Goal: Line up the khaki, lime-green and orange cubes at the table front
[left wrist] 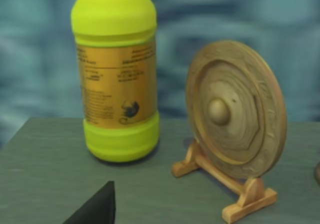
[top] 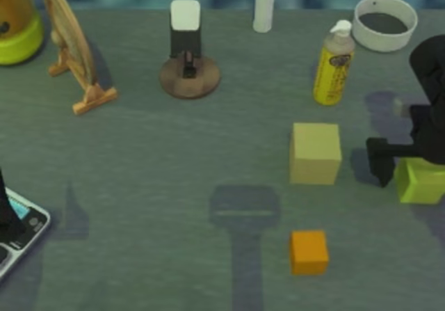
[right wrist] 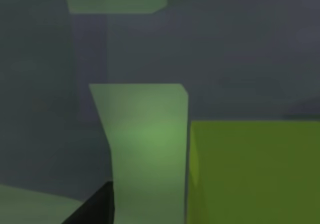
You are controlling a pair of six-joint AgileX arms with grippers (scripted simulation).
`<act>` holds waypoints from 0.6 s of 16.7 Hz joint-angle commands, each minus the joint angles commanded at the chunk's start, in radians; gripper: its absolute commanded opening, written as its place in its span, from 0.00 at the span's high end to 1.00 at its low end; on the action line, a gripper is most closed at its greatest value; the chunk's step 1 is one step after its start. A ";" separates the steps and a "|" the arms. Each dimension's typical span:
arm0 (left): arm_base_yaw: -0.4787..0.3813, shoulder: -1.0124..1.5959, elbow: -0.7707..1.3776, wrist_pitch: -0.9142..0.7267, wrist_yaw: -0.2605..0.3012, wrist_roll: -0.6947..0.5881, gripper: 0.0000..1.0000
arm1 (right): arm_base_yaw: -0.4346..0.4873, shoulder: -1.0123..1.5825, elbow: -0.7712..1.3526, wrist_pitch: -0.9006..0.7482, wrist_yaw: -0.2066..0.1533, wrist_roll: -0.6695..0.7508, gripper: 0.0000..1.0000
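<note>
at the back of the tabletop stand a wooden disc on a stand (top: 69, 50), a big yellow bottle (top: 14, 22), a dark round base with a white block (top: 188, 53), a white tube (top: 264, 3), a yellow pump bottle (top: 334, 64) and a white bowl (top: 384, 23). a scale (top: 21, 231) lies at the left edge.

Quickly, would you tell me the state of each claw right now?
Left claw: cannot be told.
Right claw: at the green cube; grip cannot be told.

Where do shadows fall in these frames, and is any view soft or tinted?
Top view: dark arm-shaped shadow on the table left of the orange cube; the right gripper shades the lime-green cube. Right wrist view: a lit patch of table picks up a green tint beside that cube. Left wrist view: background blurred, soft shadow under the big yellow bottle.
</note>
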 joint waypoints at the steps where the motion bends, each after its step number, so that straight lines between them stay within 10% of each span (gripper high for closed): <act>1: 0.000 0.000 0.000 0.000 0.000 0.000 0.00 | 0.000 0.000 0.000 0.000 0.000 0.000 0.08; 10: 0.000 0.000 0.000 0.000 0.000 0.000 0.00 | 0.000 0.000 0.000 0.000 0.000 0.000 0.75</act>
